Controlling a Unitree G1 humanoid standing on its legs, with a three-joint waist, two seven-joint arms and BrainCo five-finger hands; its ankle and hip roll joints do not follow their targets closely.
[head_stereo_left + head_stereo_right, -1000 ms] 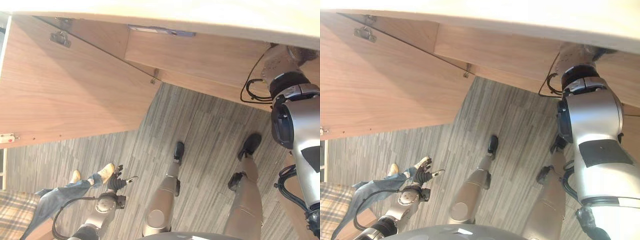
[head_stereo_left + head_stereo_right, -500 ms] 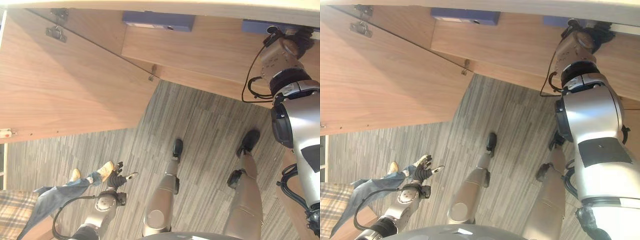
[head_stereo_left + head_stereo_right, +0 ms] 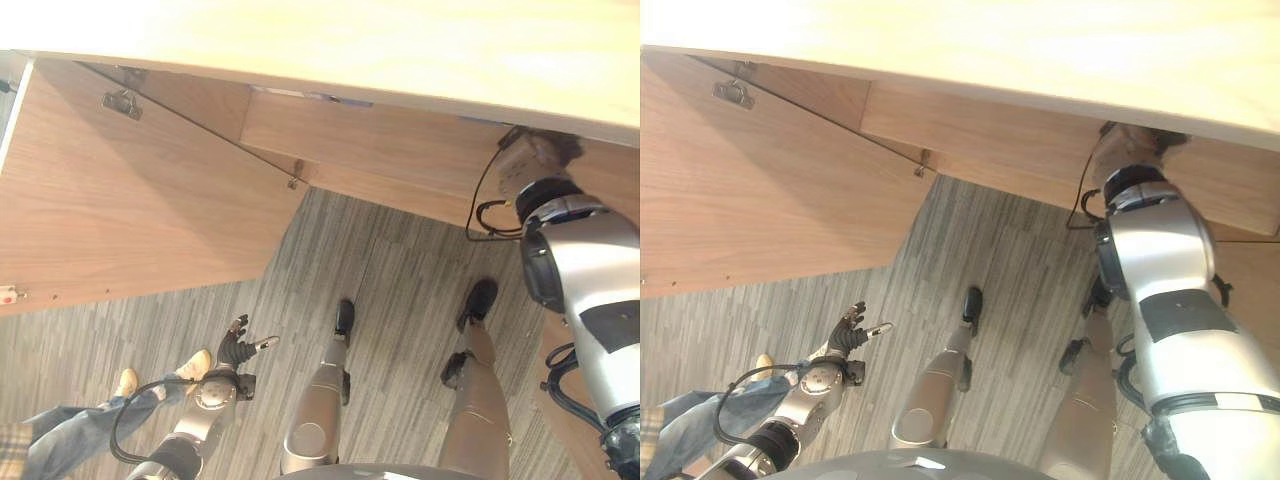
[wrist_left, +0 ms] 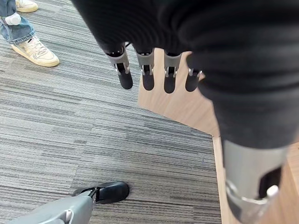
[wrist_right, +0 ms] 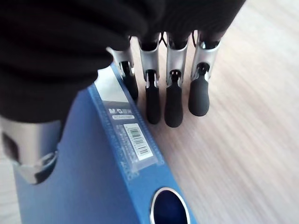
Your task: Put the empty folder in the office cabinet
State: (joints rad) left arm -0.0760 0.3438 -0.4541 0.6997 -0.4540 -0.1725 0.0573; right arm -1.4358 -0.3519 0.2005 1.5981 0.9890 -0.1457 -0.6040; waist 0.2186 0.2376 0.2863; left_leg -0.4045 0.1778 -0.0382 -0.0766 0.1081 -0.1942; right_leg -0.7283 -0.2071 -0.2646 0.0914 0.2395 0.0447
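– The right hand (image 5: 173, 88)?
– Fingers straight, thumb over the blue folder (image 5: 103, 177), which stands on a wood shelf (image 5: 243, 140) in the cabinet (image 3: 380, 130).
– And the left hand (image 4: 149, 70)?
– Slack, hanging low over carpet (image 4: 56, 121). The open door (image 3: 130, 210) stands far left; a person's shoes (image 4: 35, 49) are near.

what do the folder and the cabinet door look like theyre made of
The blue folder looks like smooth, slightly glossy plastic-covered board, going by its even sheen, stuck-on label and metal-rimmed finger hole. The cabinet door looks like matt wood or wood-grain laminate; the regular grain leaves that open. A metal hinge sits near its top corner.
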